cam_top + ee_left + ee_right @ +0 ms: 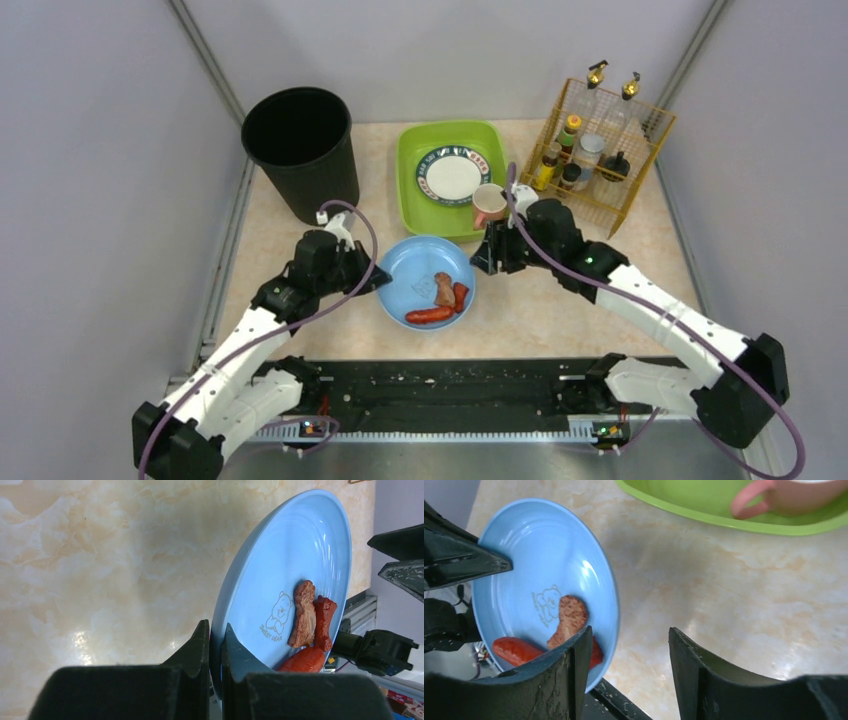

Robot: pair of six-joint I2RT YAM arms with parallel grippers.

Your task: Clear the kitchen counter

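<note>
A blue plate [415, 272] sits low over the kitchen counter [560, 300], carrying a red sausage [429, 315], a brown bone-shaped piece [444, 289] and a dark red piece [460, 296]. My left gripper [383, 280] is shut on the plate's left rim. In the left wrist view its jaws [216, 627] pinch the rim of the plate [280, 565]. My right gripper [482, 262] is open just right of the plate. In the right wrist view the gripper [629, 632] has only counter [724, 590] between its fingers, and the plate [539, 555] lies beside its left finger.
A lime-green tub [404, 180] behind the plate holds a patterned plate [453, 175] and a pink mug [488, 203]. A black bin [300, 150] stands at the back left, and a wire rack [600, 150] of bottles at the back right. A black rail [450, 385] runs along the near edge.
</note>
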